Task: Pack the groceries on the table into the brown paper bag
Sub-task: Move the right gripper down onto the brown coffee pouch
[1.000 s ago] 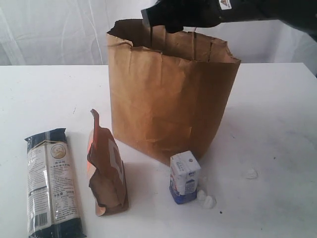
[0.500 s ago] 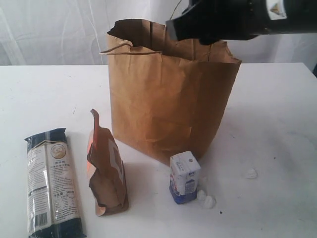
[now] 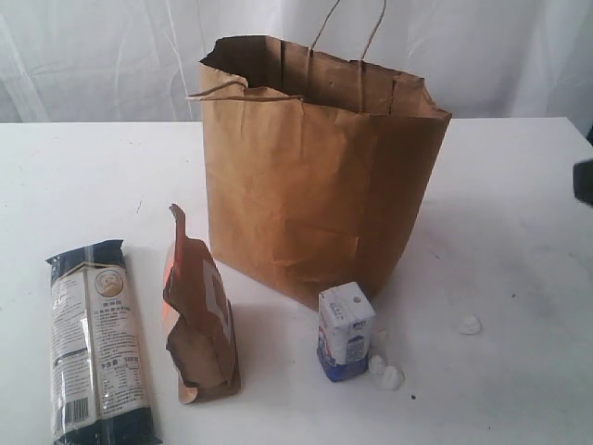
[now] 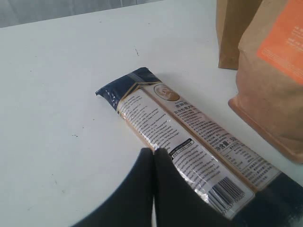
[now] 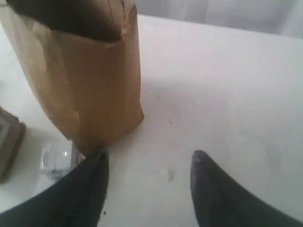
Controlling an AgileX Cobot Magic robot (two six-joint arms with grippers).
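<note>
The brown paper bag (image 3: 315, 176) stands upright at the middle of the table (image 3: 500, 213). In front of it a small white-blue carton (image 3: 345, 332) stands, a brown-orange pouch (image 3: 197, 315) stands to its left, and a long dark-blue noodle packet (image 3: 95, 338) lies flat at the far left. My left gripper (image 4: 154, 152) is shut and empty, held well above the table and pointing out towards the noodle packet (image 4: 189, 137), with the pouch (image 4: 274, 85) beside it. My right gripper (image 5: 149, 158) is open with nothing between its fingers, over bare table beside the bag (image 5: 80, 75); only a dark sliver of that arm (image 3: 584, 183) shows at the exterior view's right edge.
Small white crumbs (image 3: 386, 373) lie by the carton, and one more crumb (image 3: 471, 324) lies further right. White curtains hang behind the table. The bag's cord handles (image 3: 347, 28) stick up above its open mouth.
My right arm has pulled away from above the bag's mouth to the right, almost out of the exterior view. The bag's handles now show. The groceries on the table have not moved.
</note>
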